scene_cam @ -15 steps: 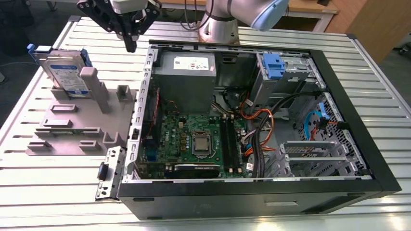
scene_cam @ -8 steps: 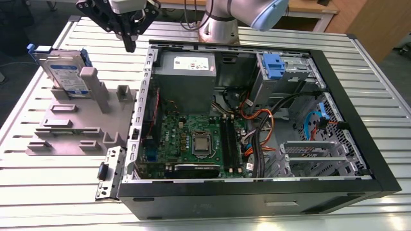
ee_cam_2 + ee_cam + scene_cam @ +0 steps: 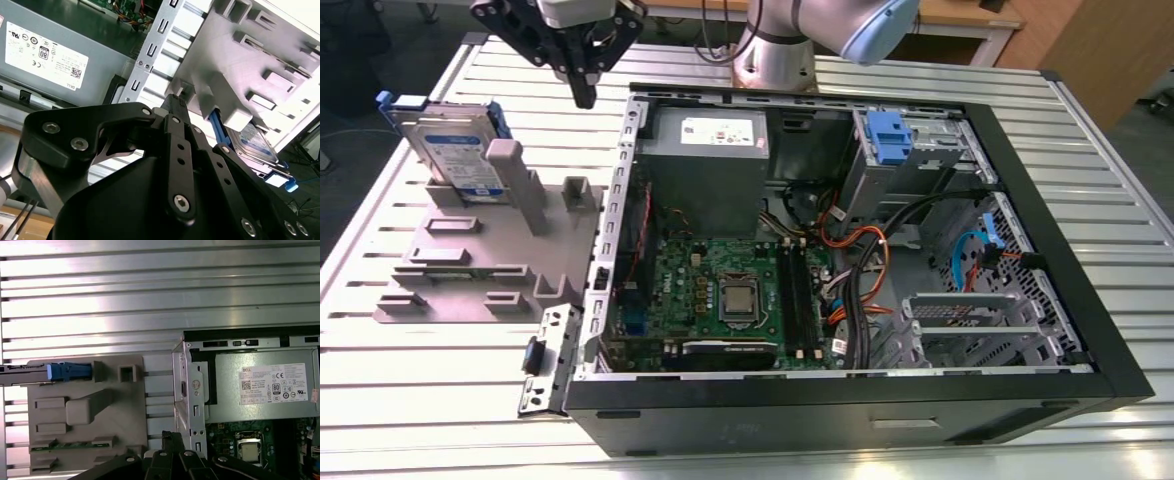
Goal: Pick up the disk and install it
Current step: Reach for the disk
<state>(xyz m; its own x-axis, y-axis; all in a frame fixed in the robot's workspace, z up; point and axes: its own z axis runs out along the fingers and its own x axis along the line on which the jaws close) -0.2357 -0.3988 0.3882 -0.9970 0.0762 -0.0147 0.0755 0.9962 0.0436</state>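
The disk (image 3: 458, 152), a silver drive with a white-and-blue label in a blue carrier, stands on edge in the grey fixture (image 3: 480, 270) at the exterior view's left. It appears edge-on in the first wrist view (image 3: 30, 374) and partly behind the fixture in the second wrist view (image 3: 256, 144). My gripper (image 3: 583, 95) hangs above the table between the disk and the open computer case (image 3: 1041, 250), apart from both. Its black fingers meet at the tips with nothing between them in both wrist views (image 3: 175, 101) (image 3: 171, 436).
Inside the case lie the grey power-supply box (image 3: 707, 140), the motherboard (image 3: 720, 290), bundled cables (image 3: 867, 270) and a drive bay with a bare blue bracket (image 3: 887, 135). The ribbed metal table (image 3: 1107, 170) surrounds the case. The arm's base (image 3: 774, 60) stands behind it.
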